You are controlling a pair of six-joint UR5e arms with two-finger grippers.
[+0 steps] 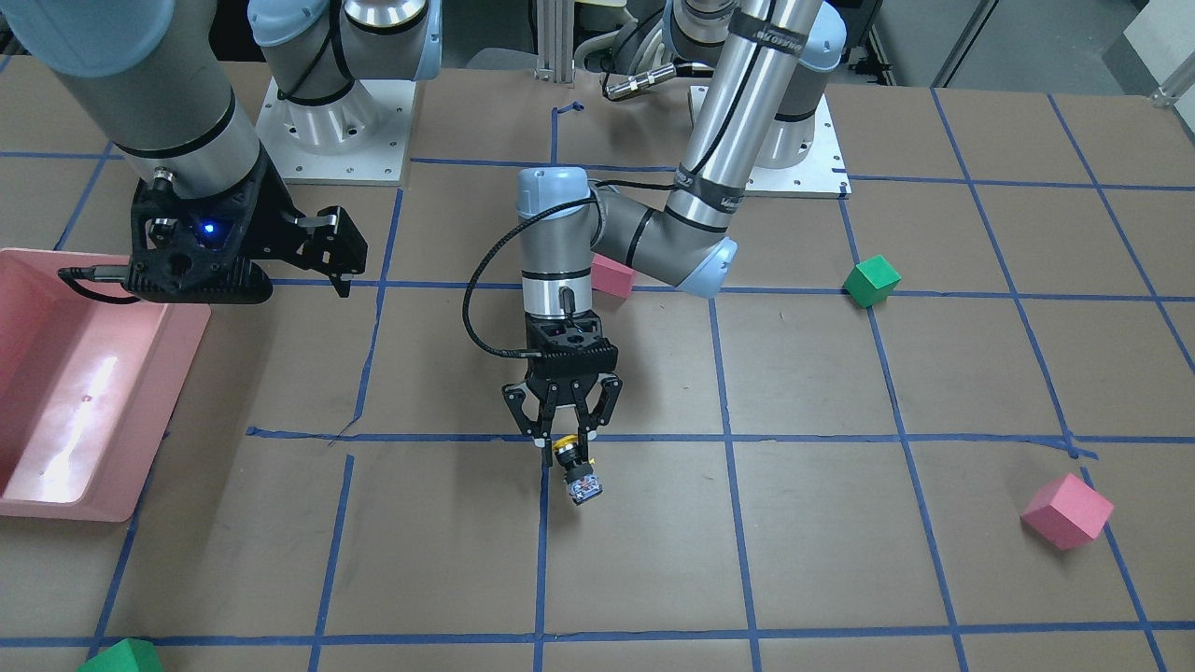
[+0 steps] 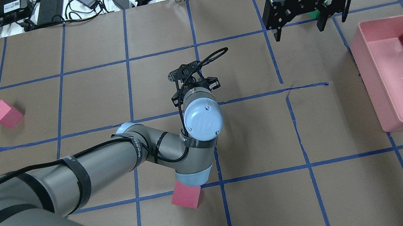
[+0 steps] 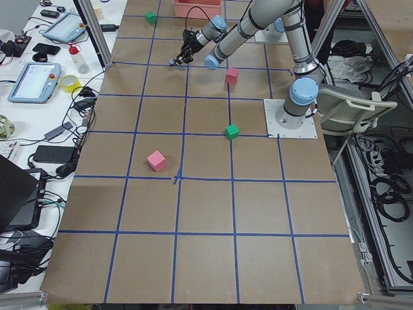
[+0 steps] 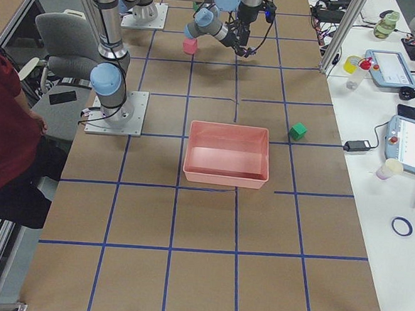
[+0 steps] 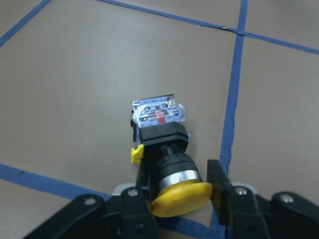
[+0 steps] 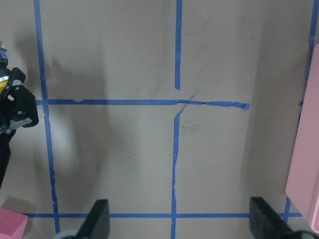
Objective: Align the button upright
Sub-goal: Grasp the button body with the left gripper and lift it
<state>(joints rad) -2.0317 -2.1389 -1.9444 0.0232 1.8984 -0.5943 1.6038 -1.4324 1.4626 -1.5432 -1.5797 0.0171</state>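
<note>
The button point(image 1: 577, 471) has a yellow mushroom cap, a black body and a whitish-blue terminal base. My left gripper point(image 1: 565, 455) points down at the table's middle and is shut on the button at its cap. The button hangs tilted, base end pointing away from the gripper, close to the brown paper. The left wrist view shows the button point(image 5: 162, 149) between the two fingers point(image 5: 219, 191), cap nearest the camera. My right gripper point(image 1: 336, 266) hovers open and empty near the pink bin; its fingertips point(image 6: 97, 221) are spread wide over bare paper.
A pink bin point(image 1: 84, 392) stands at the robot's right side. Pink cubes point(image 1: 611, 275) point(image 1: 1067, 511) and green cubes point(image 1: 872, 280) point(image 1: 121, 656) lie scattered on the table. Blue tape lines grid the brown paper.
</note>
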